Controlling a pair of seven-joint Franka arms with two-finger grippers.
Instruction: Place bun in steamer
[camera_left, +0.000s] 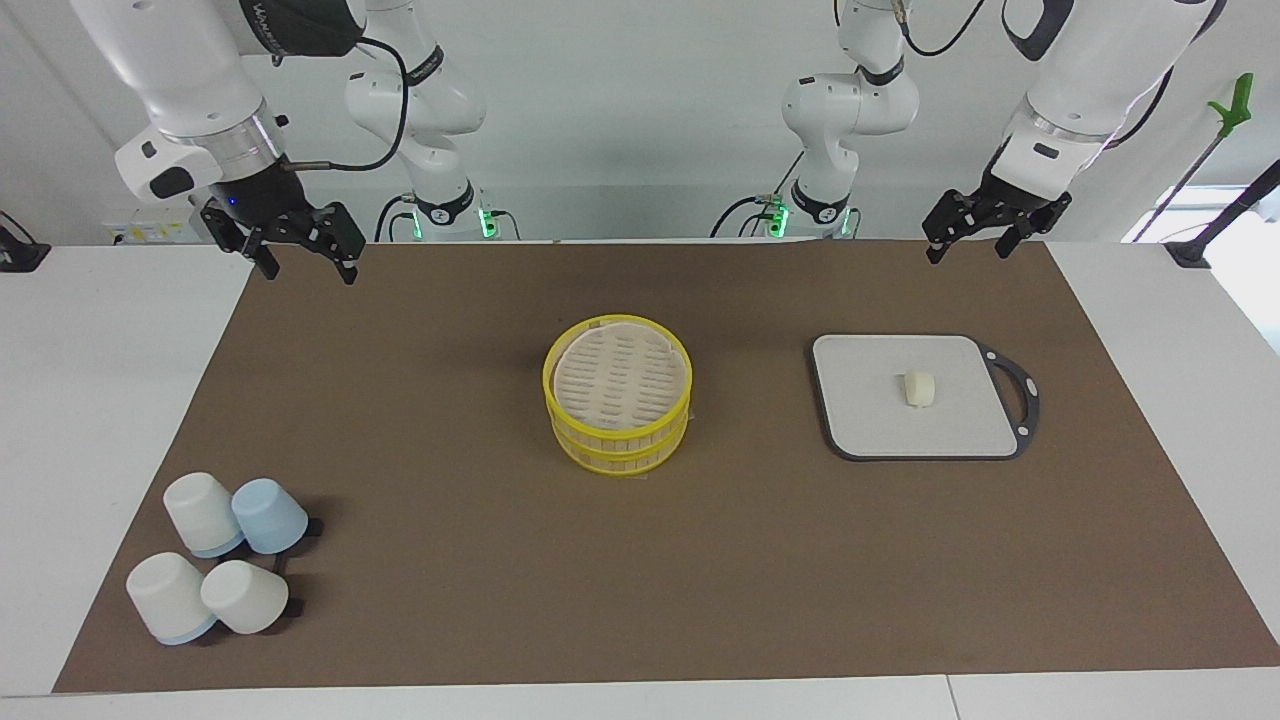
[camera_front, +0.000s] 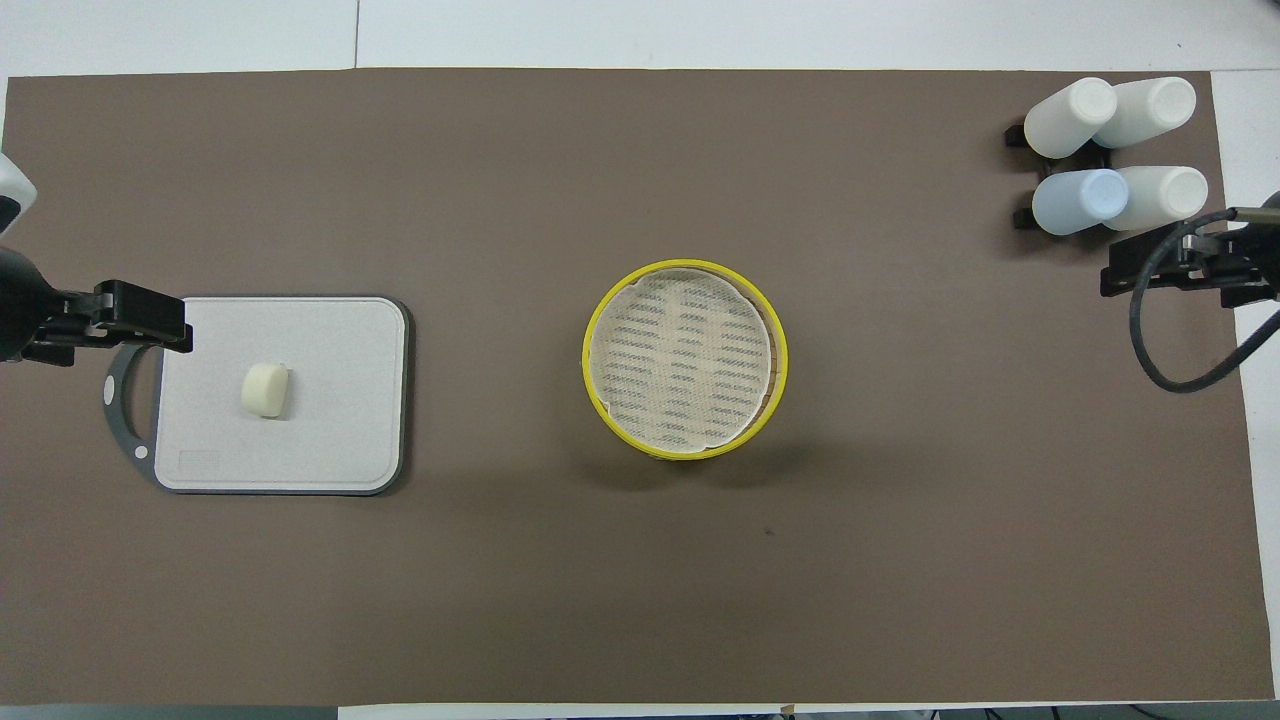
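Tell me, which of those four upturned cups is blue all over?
The blue cup, in the pair nearer the robots, beside the white cup that sits closer to the table's end. The other three are white.

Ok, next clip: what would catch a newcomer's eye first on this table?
The steamer with its bright yellow rims, standing mid-mat, draws the eye first. Next is the bun, alone on the grey cutting board toward the left arm's end. A huddle of upturned cups sits at the right arm's end, farther from the robots, while the left gripper and right gripper both hang open over the mat's two ends.
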